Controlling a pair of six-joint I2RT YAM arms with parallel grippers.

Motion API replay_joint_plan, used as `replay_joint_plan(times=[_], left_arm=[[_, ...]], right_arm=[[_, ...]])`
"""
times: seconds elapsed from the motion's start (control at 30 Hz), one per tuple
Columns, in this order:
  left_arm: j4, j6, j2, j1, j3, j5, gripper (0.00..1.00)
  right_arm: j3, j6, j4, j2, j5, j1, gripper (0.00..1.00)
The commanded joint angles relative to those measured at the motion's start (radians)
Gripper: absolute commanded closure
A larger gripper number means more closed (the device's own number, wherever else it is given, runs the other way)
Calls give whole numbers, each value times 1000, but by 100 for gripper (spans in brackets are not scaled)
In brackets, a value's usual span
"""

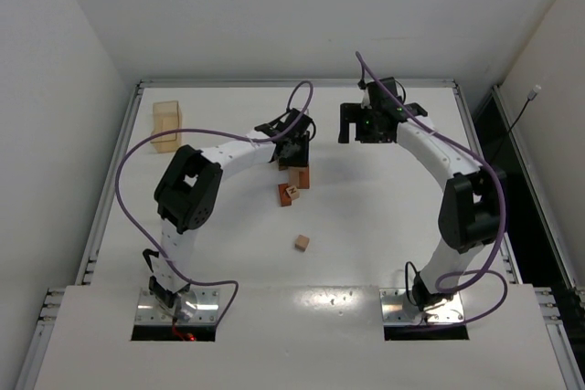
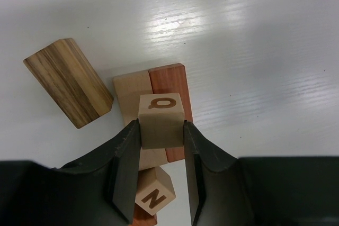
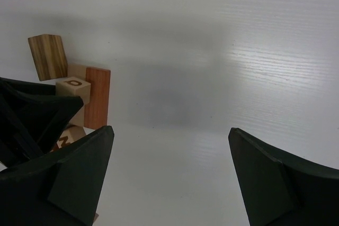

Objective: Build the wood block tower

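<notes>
Right gripper (image 3: 170, 133), jaws wide apart, over the white tabletop (image 3: 238, 51); clustered at far left are a striped brown block (image 3: 47, 56), a reddish bar (image 3: 98, 98) and a pale lettered cube (image 3: 74, 87).

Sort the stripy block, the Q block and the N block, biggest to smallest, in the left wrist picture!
1. stripy block, looks biggest.
2. Q block, but it is nearest the camera.
3. N block, partly hidden, so its rank against the Q block is unsure.
</notes>
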Motion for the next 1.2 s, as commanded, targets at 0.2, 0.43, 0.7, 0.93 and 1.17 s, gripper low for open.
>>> replay_joint_plan(times=[0.2, 0.43, 0.7, 0.93, 1.17], left_arm=[[9, -8, 16, -11, 38, 4, 100], [9, -8, 34, -11, 38, -5, 100], [0, -8, 45, -11, 49, -5, 85], [0, 1, 36, -11, 39, -5, 60], [18, 1, -27, -11, 18, -34, 55]], right_arm=[[6, 21, 11, 17, -33, -17, 13], [-5, 30, 11, 17, -54, -26, 13], [-5, 30, 11, 17, -65, -26, 13], [-5, 30, 20, 26, -65, -26, 13], [-23, 19, 20, 8, -56, -26, 13]])
